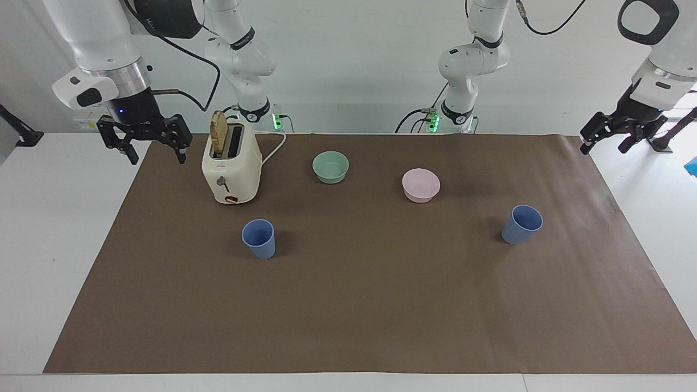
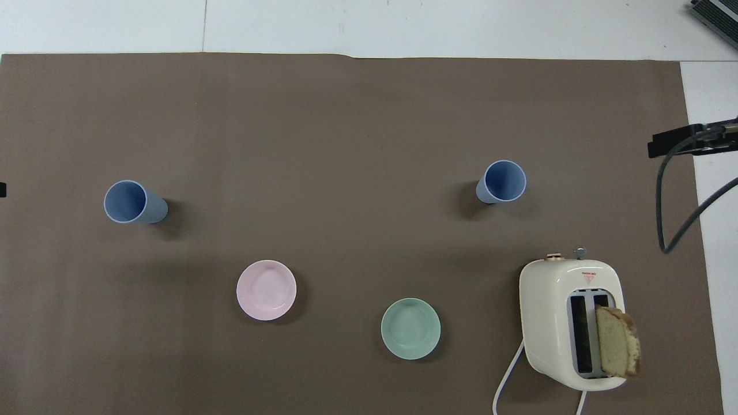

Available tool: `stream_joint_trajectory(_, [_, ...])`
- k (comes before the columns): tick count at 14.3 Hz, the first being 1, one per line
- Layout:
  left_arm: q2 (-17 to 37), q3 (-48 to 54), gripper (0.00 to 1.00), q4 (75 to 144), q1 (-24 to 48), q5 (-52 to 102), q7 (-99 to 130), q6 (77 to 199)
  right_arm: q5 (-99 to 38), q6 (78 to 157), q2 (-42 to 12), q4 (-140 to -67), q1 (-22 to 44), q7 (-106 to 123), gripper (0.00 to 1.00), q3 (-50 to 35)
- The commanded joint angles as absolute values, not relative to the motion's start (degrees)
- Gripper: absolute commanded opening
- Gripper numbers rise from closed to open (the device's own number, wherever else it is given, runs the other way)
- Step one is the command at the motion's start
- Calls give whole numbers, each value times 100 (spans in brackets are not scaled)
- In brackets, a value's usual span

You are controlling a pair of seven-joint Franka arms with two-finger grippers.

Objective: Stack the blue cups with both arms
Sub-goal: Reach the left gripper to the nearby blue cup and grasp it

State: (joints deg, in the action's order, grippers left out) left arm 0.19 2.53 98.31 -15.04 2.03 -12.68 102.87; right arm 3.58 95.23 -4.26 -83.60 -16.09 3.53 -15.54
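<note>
Both grippers, left (image 1: 615,140) and right (image 1: 144,146), hang open; two blue cups (image 1: 259,238) (image 1: 521,224) stand apart

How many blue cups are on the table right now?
2. One blue cup stands just farther from the robots than the toaster, toward the right arm's end. The other cup stands toward the left arm's end. Both are upright, unstacked; none seem hidden.
</note>
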Motion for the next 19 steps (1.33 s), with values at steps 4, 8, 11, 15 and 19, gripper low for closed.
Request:
stream_joint_trajectory(4, [88, 308, 100, 10967, -1494, 299, -1266, 11477, 272, 9554, -343, -8455, -1661, 483, 100, -1573])
stream_joint_trajectory(8, [430, 308, 100, 11354, -1275, 457, -995, 12030, 272, 9554, -343, -8455, -1661, 483, 100, -1573])
stream_joint_trajectory(11, [439, 316, 100, 11733, -1020, 510, -493, 12418, 272, 9554, -343, -8455, -1661, 483, 100, -1573])
stream_joint_trajectory(15, [588, 316, 100, 11856, -1011, 677, -457, 12550, 272, 9554, -334, -8455, -1661, 483, 100, -1573])
stream_joint_trajectory(19, [554, 316, 24, 11927, -940, 712, -317, 12525, 272, 9554, -343, -8455, -1661, 483, 100, -1573])
